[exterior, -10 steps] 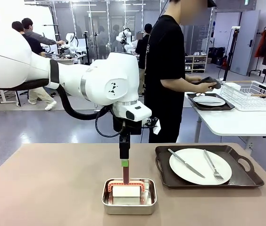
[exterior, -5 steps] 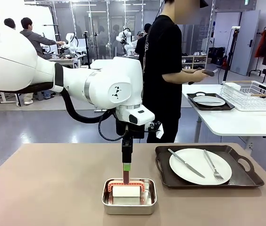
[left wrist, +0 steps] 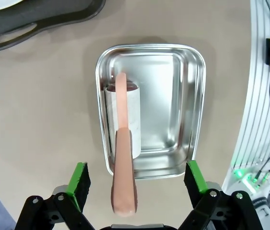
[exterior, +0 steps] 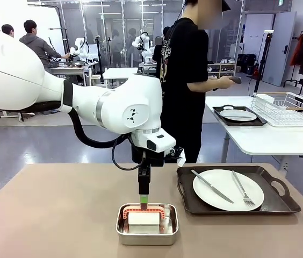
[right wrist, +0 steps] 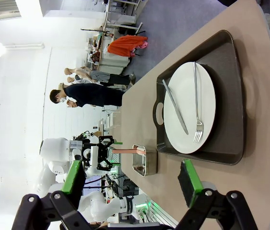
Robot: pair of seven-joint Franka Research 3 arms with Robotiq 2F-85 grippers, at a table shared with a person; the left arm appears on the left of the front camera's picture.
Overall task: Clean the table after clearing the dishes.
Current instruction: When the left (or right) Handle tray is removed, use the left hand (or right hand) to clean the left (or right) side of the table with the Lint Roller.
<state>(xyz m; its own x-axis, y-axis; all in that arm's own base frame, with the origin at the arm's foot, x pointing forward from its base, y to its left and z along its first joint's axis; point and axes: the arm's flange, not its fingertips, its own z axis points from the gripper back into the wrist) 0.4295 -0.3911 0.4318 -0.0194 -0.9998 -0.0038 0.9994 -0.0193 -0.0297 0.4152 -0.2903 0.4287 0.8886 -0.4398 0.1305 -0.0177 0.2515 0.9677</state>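
A tan worktop (exterior: 60, 215) fills the foreground, bare apart from two things. On its right side lies a dark tray (exterior: 272, 207) holding a white plate (exterior: 226, 185), with a knife (exterior: 211, 186) and a fork (exterior: 242, 189) resting on the plate. Near the front middle sits a steel pan (exterior: 147, 236), close beside the tray, and in it a white lint roller (exterior: 143, 219) whose pink handle stands up out of the pan. The left gripper (left wrist: 136, 176) hangs straight over the pan with its fingers (left wrist: 80, 179) spread wide. The handle's end rises between them, seemingly touching neither pad. The right gripper (right wrist: 130, 178) is off to the side of the worktop, fingers apart and holding nothing. Beyond the far edge, a person (exterior: 186, 80) stands at a white worktop (exterior: 269, 142), where a second tray (exterior: 218, 119) with its own plate (exterior: 238, 114) lies beside a wire rack (exterior: 288, 107). By the look of it, clearing is half done: one tray is away and one is left. Wiping has not begun, since the roller is not yet gripped or lifted.
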